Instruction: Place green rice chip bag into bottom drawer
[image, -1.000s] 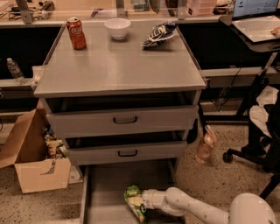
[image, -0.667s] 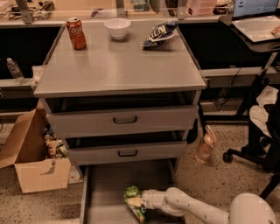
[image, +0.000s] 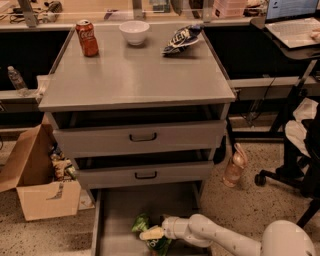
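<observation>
- Jaws wide open at the green rice chip bag (image: 141, 223); one pale finger lies across its middle, green foil bunching out on either side; gripper (image: 152, 234) is low inside the bottom drawer (image: 117, 210), near edge of scene, reaching in from the right
- Bag is within the drawer's walls, right of centre, towards its near end; its underside rests on the grey floor
- Step in hand, by my reading: the release; task looks nearly done, only getting clear remains
- To do it well: stay open wide so crinkly foil does not catch on a pad; then back out along the arm's (image: 215, 235) own line, to the right and up
- Risk: foil is light and springy; a quick pull-out could drag it, or tip it against the right wall
- Drawer is pulled well out; middle drawer (image: 145, 175) juts just above its far end and top drawer (image: 142, 136) above that; lifting straight up near them may knock a front panel, so clear towards the near side first
- Cabinet top (image: 135, 75), far: cola can (image: 87, 38) left, white bowl (image: 134, 32) centre, dark blue-and-white snack bag (image: 182, 39) right; none involved
- Floor: cardboard box (image: 35, 185) left of cabinet, bottle (image: 235, 167) right; both well apart from the gripper
</observation>
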